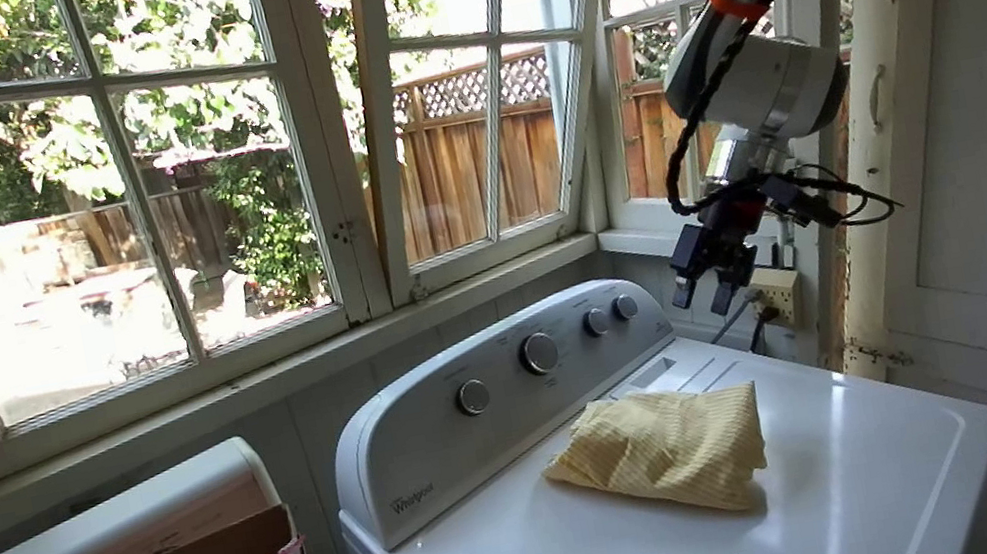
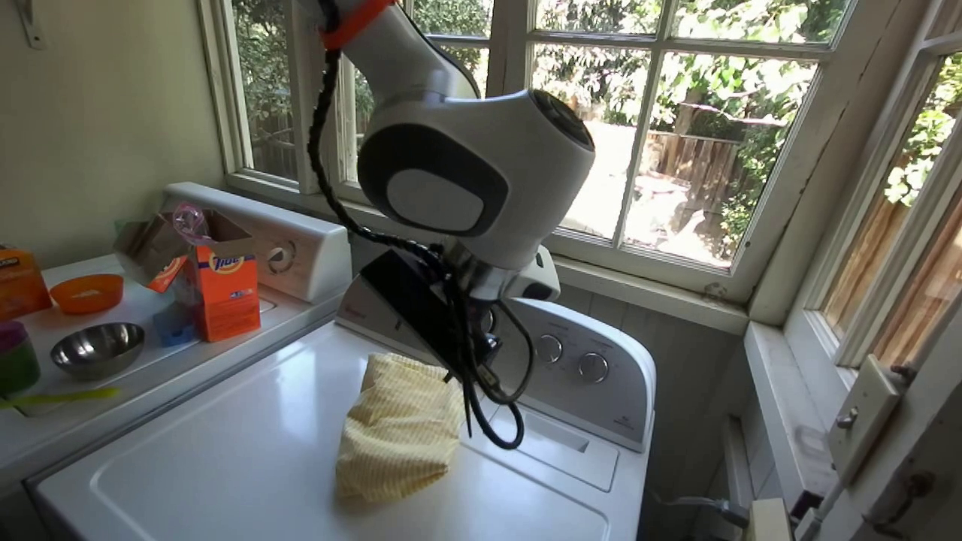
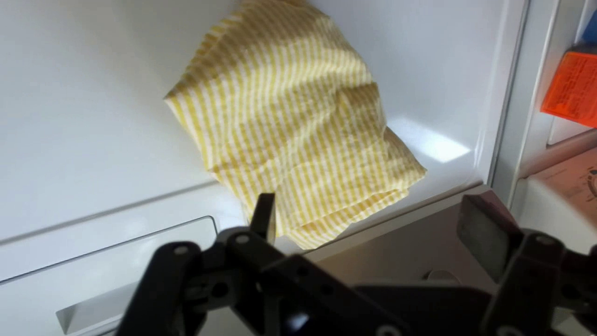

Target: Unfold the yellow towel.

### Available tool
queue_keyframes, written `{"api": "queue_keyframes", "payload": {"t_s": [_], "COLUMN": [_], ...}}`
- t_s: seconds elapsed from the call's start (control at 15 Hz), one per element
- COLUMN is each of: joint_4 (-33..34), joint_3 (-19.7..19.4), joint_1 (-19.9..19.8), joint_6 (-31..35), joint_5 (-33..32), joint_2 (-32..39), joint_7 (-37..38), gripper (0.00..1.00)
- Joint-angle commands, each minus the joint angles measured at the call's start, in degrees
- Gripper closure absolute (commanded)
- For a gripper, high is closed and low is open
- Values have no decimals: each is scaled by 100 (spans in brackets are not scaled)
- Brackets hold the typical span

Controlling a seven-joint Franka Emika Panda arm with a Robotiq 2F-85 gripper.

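STATUS: Unfolding is judged to be at or near its start.

WORKPIECE: The wrinkled yellow-and-white striped cloth towel [image 1: 661, 450] lies on the glossy white washer tabletop [image 1: 856, 492], near the curved silver-grey control panel [image 1: 517, 410]. It forms a compact, creased bundle. In the wrist view, stacked layers show along the edge toward the panel, and a pointed corner projects at one side. Whether the cloth touches the panel cannot be told.

GRIPPER: The black two-finger gripper [image 1: 702, 295] hangs above the tabletop, apart from the towel. Its fingers [image 3: 482, 238] stand wide apart with nothing between them. In an exterior view the fingertips are hidden behind the white robot arm [image 2: 518, 150] and its attached hardware.

COMPLETED: The fingers are parted, as a grasp requires. No layer of the towel is spread flat.

REMAINING (judged):
1. Align the gripper with a free edge; the layered edge appears the best candidate.
2. Lower until the fingertips straddle the upper layer only.
3. Close, lift, and draw that layer across the tabletop.
4. Release, then repeat on any further fold until the towel lies in a single layer.

CAUTION: The cloth appears thin and limp. Pinching several layers together would probably drag the whole bundle without unfolding it.
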Motion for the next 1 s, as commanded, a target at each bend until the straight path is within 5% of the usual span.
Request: {"api": "queue_keyframes", "payload": {"t_s": [0.0, 0.93], "joint_4": [28, 241], "joint_3": [210, 465], "joint_1": [-223, -666], "joint_6": [23, 1143], "joint_5": [-48, -304], "joint_2": [75, 1303], "joint_7": [25, -616], "gripper": [0, 0]}}
